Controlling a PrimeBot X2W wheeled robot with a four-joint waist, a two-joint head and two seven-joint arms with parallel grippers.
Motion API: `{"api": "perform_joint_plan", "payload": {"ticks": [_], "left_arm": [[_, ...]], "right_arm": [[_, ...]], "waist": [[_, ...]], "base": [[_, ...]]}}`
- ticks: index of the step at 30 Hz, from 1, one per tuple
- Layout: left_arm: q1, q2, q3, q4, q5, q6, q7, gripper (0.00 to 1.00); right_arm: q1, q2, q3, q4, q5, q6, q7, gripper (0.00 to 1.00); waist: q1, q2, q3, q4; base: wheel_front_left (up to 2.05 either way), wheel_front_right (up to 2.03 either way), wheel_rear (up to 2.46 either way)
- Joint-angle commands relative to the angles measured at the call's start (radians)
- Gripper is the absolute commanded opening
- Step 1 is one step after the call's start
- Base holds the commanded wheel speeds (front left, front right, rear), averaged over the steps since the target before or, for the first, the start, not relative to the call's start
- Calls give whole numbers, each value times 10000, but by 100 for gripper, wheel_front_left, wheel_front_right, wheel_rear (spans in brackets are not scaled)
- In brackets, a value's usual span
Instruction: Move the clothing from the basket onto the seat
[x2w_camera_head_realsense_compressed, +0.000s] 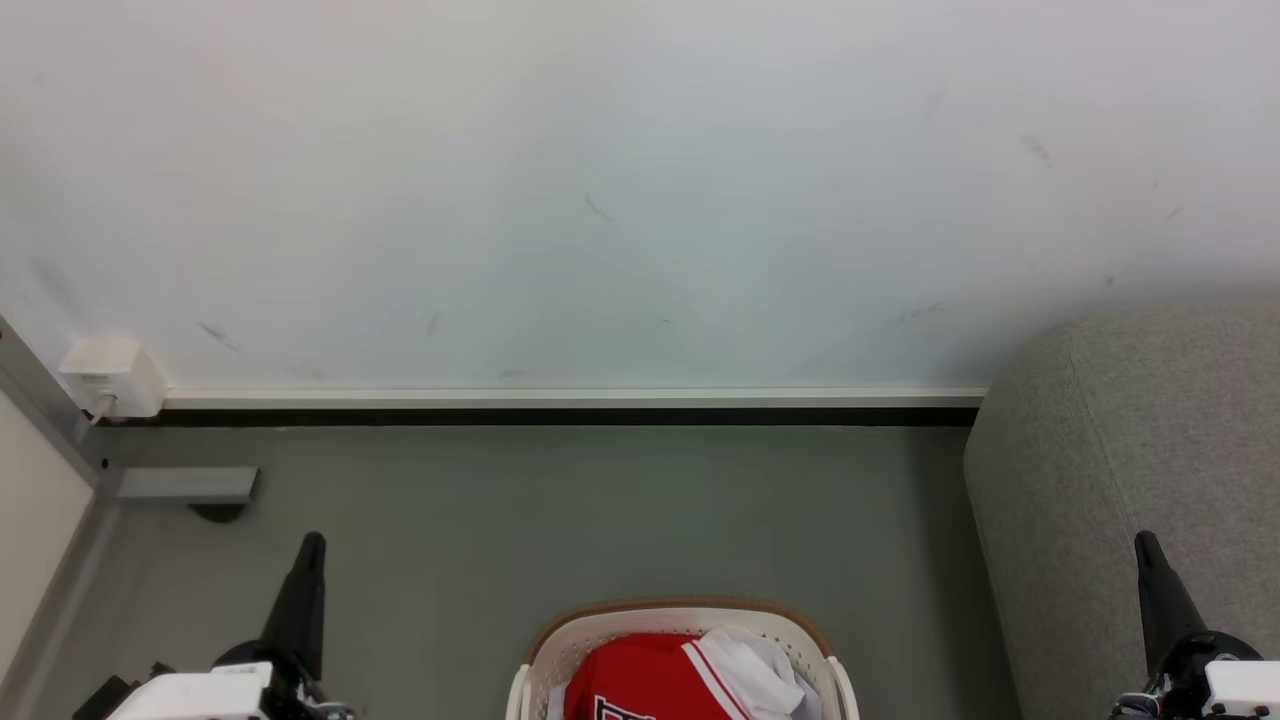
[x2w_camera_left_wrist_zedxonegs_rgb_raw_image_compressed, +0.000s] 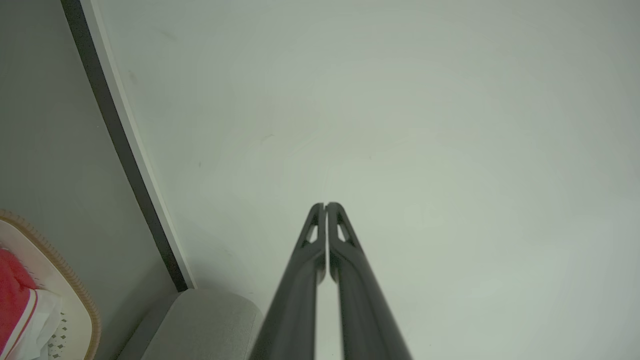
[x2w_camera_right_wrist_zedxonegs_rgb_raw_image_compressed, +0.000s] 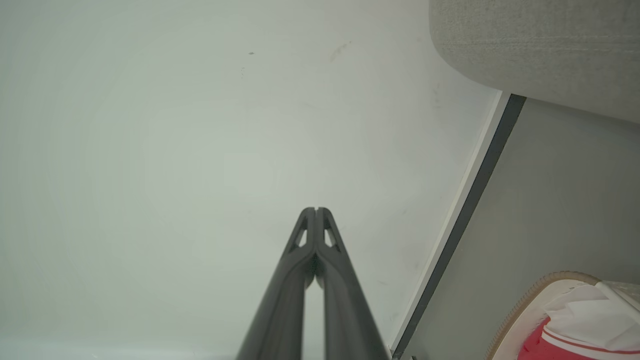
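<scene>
The basket (x2w_camera_head_realsense_compressed: 680, 618) stands on the grey floor (x2w_camera_head_realsense_compressed: 600, 500), well apart from its far edge, with the red and white clothing (x2w_camera_head_realsense_compressed: 640, 675) lying inside. On either side of the basket are the left gripper (x2w_camera_head_realsense_compressed: 311, 542) and the right gripper (x2w_camera_head_realsense_compressed: 1144, 542), each with its fingers pressed together and holding nothing. The seat (x2w_camera_head_realsense_compressed: 1130, 450) stands at the floor's far right corner, by the wall (x2w_camera_head_realsense_compressed: 600, 200).
</scene>
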Motion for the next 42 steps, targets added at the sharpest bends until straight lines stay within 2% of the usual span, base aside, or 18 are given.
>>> {"api": "perform_joint_plan", "payload": {"ticks": [1, 42], "left_arm": [[-78, 69, 23, -22, -134, -53, 30, 0], [-78, 69, 23, -23, -134, -53, 30, 0]], "right_arm": [[-125, -67, -11, -34, 17, -23, 23, 0], [-126, -67, -10, -34, 17, -23, 23, 0]], "waist": [[0, 0, 0, 0], [0, 0, 0, 0]], "base": [[0, 0, 0], [0, 0, 0]]}}
